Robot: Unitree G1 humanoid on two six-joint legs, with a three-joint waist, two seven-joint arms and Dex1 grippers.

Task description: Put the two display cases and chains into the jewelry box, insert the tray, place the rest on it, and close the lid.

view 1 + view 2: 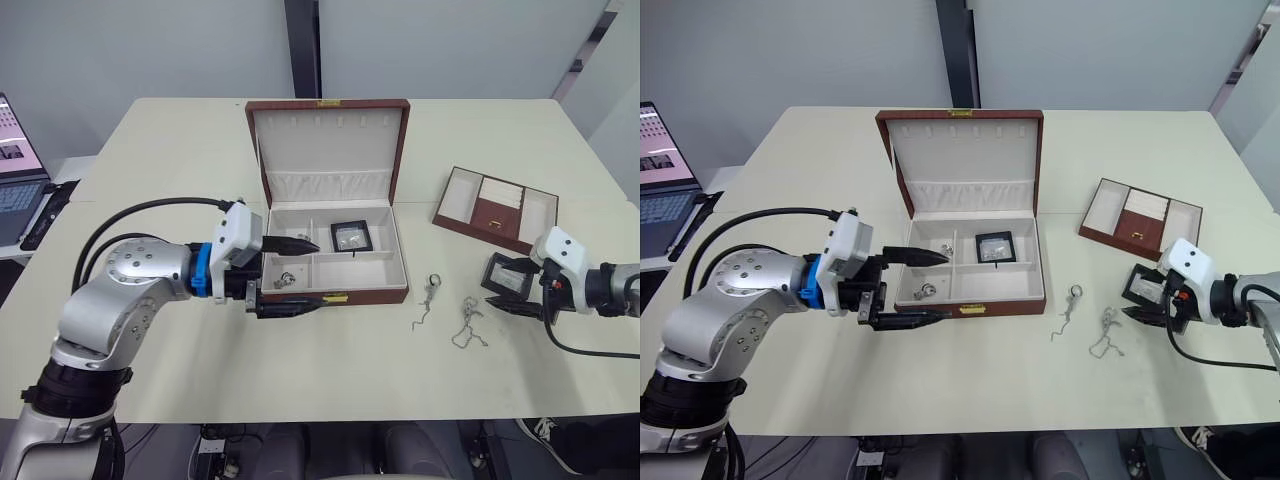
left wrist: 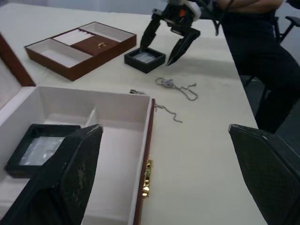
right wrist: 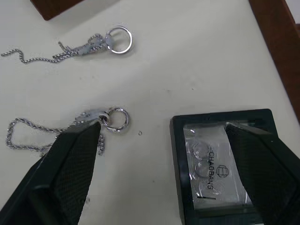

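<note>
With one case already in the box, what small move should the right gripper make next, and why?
Probably lower the open right gripper and close it on the square black display case with the clear window lying on the table. Its fingers already straddle one edge of that case, while the other case sits in the reddish-brown wooden jewelry box and two silver chains wait nearby.

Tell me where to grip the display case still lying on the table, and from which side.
Grip the display case by one side of its black frame, coming in tilted from above. It lies flat on the table, so only its thin rim offers purchase. The right gripper hangs open over it; the near chain lies clear to one side.
</note>
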